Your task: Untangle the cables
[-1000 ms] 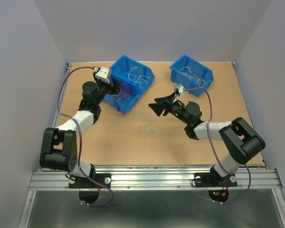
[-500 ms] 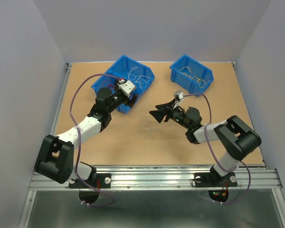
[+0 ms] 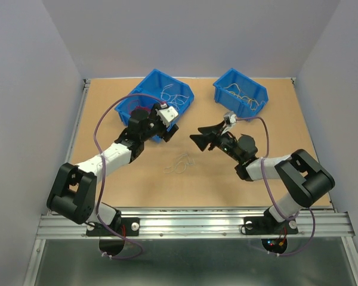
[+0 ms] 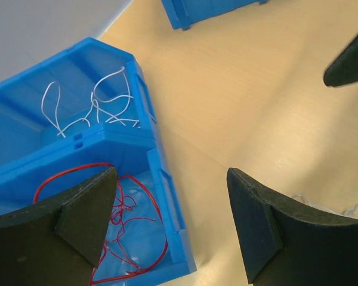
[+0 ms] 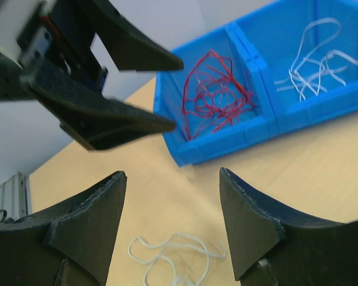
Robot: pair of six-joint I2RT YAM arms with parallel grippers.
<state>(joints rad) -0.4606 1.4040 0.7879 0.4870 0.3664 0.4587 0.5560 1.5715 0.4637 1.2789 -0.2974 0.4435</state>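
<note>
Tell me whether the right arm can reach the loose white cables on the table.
Probably yes. The right gripper stands open, aimed level above the white cables, with nothing between them. The left gripper hangs close by, but off to the side.

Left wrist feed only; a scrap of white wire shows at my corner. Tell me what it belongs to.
Observer: A loose bunch of white cables lying on the table, between the arms.
Operator: Report the right pincer.
Observer: The right pincer is open and empty, facing the left pincer.
Operator: Name the far bin's contents.
Observer: The smaller bin holds yellowish cables.
</note>
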